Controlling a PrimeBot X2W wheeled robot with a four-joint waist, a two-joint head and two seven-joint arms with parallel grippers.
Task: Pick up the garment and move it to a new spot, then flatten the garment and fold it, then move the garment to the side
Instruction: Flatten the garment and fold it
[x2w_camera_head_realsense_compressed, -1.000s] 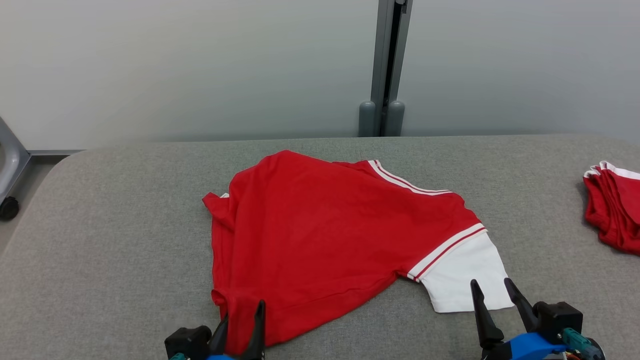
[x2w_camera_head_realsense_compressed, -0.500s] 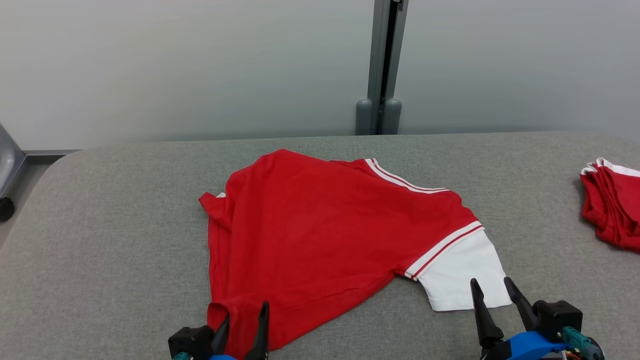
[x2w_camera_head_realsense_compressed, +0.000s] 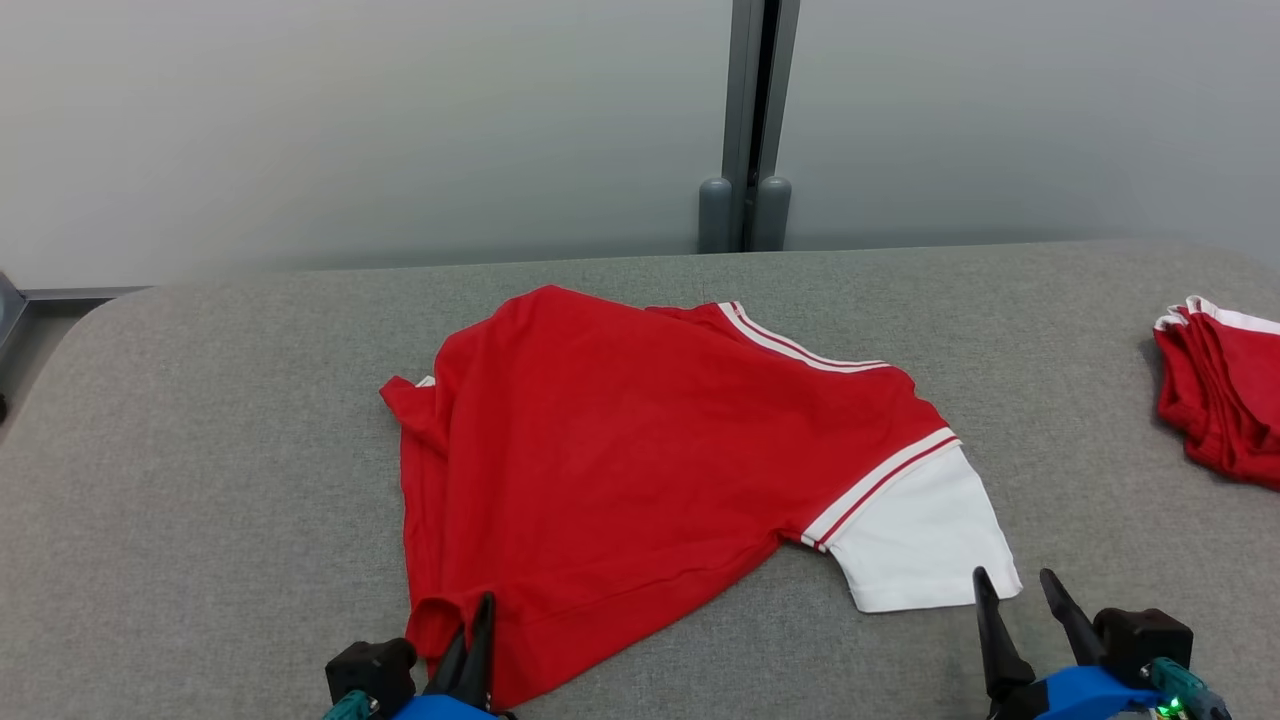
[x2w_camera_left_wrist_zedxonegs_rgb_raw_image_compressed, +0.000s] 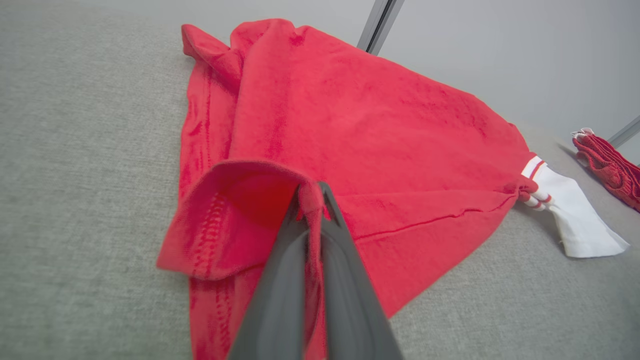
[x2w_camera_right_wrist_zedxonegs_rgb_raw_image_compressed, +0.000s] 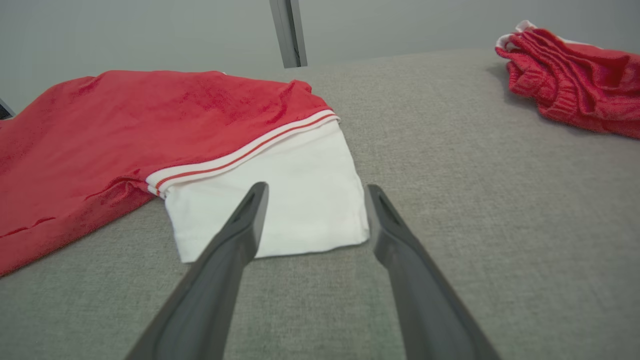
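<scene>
Left gripper (x2w_camera_head_realsense_compressed: 478, 612) pinches garment (x2w_camera_head_realsense_compressed: 640, 450) hem; right gripper (x2w_camera_head_realsense_compressed: 1013, 578) gapes beside white sleeve (x2w_camera_head_realsense_compressed: 920, 545). Probably best: right grabs sleeve edge, then lift evenly.

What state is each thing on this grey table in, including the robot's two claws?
red shirt: spread out, rumpled, unfolded.
white sleeve: lying flat.
left gripper: shut on the red shirt at its near hem.
right gripper: open, holding nothing, at the white sleeve's edge.
pile of red garments: folded, off to the right.
</scene>
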